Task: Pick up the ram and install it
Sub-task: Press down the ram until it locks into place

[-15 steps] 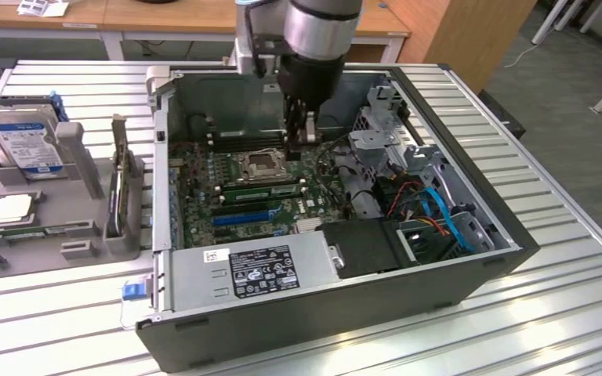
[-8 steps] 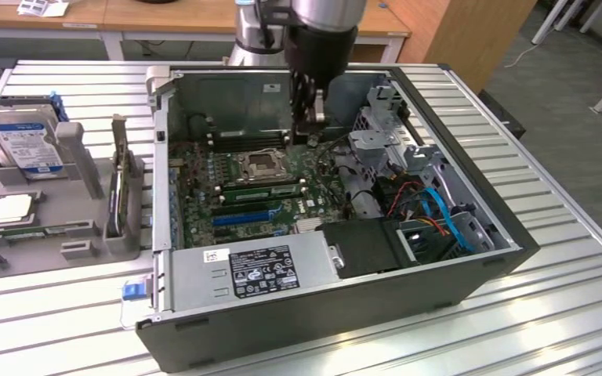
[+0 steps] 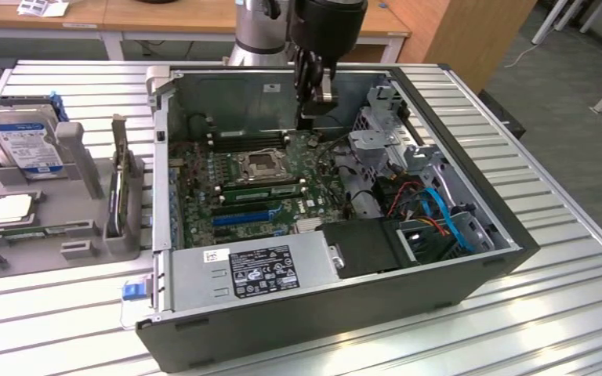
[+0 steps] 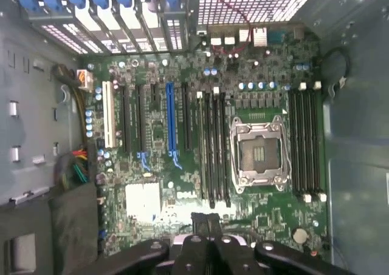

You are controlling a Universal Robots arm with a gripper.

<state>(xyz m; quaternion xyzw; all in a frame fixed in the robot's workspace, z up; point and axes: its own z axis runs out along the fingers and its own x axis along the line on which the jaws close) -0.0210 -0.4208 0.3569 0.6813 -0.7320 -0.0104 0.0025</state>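
Observation:
The ram (image 3: 264,189), a long green stick with dark chips, stands on edge in a black slot just in front of the empty processor socket (image 3: 256,163) on the motherboard (image 3: 201,182). My gripper (image 3: 313,116) hangs over the back of the open computer case (image 3: 312,313), well above and behind the ram. In the wrist view the fingertips (image 4: 205,221) are pressed together with nothing between them, and they look down on the socket (image 4: 258,150) and the long black slots (image 4: 213,147) beside it. I cannot make out the ram among those slots there.
The case lies open on a slatted metal table (image 3: 552,313). Inside are a blue expansion slot (image 3: 247,215), the power supply (image 3: 254,270) and blue and orange cables (image 3: 437,211). A grey holder (image 3: 71,227) at the exterior view's left carries a hard drive (image 3: 19,137) and a processor chip (image 3: 13,207).

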